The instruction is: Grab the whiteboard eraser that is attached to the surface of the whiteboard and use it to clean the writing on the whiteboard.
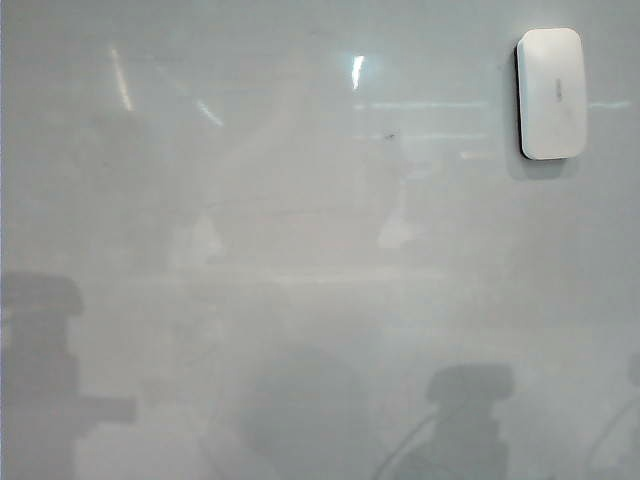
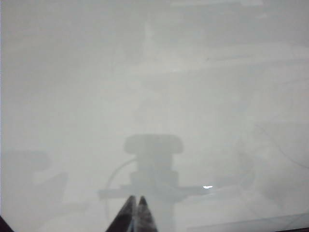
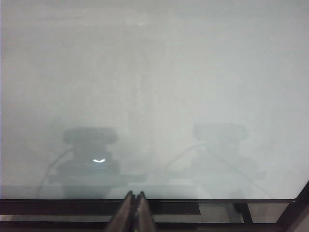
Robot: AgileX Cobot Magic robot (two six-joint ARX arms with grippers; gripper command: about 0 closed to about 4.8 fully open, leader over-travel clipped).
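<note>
The whiteboard [image 1: 250, 250] is a glossy pale grey surface that fills the exterior view. The whiteboard eraser [image 1: 551, 92], a small white rounded block with a dark edge, sticks to the board at the upper right. The writing is out of view in every frame. Neither gripper appears in the exterior view; only grey arm shadows fall along the board's lower part. In the left wrist view my left gripper [image 2: 136, 199] hangs over bare board with its fingers pressed together and nothing between them. In the right wrist view my right gripper [image 3: 135, 195] is shut and empty, above the board's near edge.
The board's dark frame [image 3: 231, 207] runs across the right wrist view just beyond my right gripper's tips. A tiny dark speck [image 1: 390, 135] marks the board near its middle. Light reflections streak the upper board.
</note>
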